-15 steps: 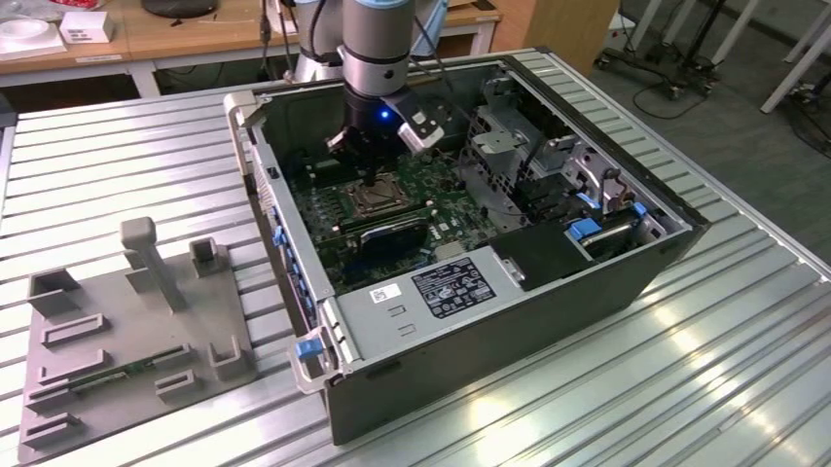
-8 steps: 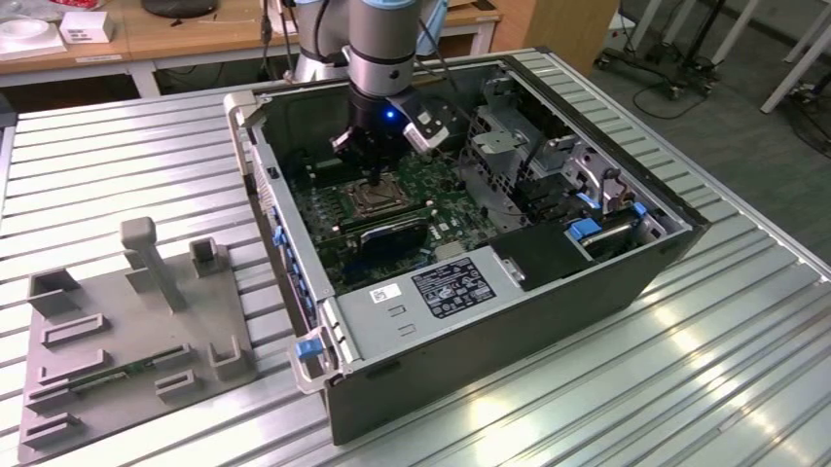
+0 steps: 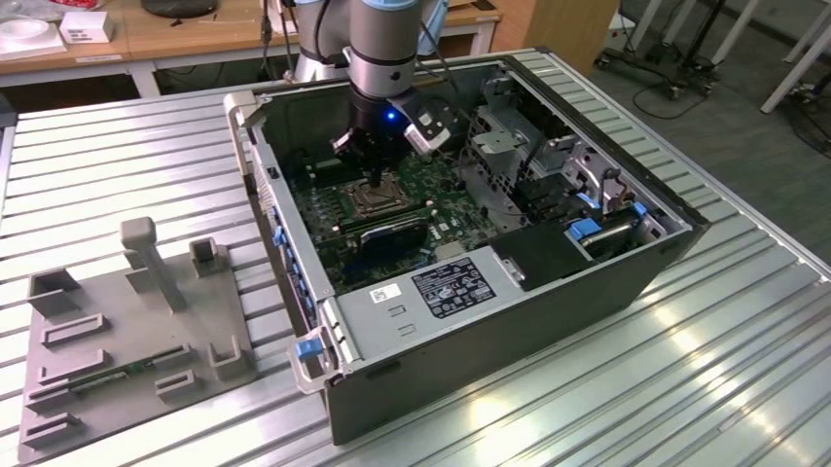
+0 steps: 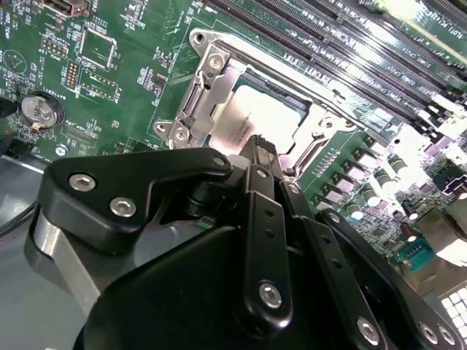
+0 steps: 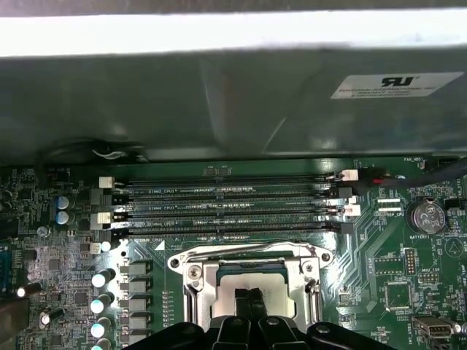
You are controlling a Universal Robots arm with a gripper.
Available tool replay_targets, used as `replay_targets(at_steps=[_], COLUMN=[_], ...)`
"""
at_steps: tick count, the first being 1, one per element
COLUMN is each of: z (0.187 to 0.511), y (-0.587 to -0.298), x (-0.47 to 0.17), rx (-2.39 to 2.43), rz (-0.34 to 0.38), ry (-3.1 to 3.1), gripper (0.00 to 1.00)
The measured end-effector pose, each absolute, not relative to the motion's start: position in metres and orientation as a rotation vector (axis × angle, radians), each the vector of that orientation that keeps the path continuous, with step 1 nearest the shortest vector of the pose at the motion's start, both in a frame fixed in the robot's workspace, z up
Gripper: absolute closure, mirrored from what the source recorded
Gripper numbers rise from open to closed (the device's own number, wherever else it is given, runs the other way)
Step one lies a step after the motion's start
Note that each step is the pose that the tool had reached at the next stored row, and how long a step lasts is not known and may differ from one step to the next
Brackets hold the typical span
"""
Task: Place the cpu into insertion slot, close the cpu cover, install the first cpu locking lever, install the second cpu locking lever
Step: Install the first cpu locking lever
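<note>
Jaws [image 4: 257, 146] together on cpu [image 4: 252, 117]

My exterior view: high, angled down on open computer case [image 3: 520, 282] on slatted table [image 3: 117, 175]. My both wrist views: close above green motherboard [image 4: 124, 65], opposite headings, sharing insertion slot [image 5: 252, 281] and gripper [image 4: 259, 149] linkage.

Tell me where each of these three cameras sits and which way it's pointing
Exterior view: high, off the arm, looking down at the open computer case with the arm and gripper over the motherboard.
Second wrist view: on the wrist, looking past the gripper at the cpu.
First wrist view: on the wrist, facing the memory slots; gripper below them.
Both wrist views share the cpu cover.
</note>
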State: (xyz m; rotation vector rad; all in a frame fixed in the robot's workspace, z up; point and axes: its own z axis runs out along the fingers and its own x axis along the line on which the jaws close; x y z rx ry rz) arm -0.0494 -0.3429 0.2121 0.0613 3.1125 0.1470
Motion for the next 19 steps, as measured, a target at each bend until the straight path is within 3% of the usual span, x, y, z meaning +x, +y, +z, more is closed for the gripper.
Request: replay_targets(at_steps=[19], z=[0.2174], y=[-0.3443], x=[-0.0466], rx=[0.061], rz=[0.147], ry=[3.113], gripper=[0.89])
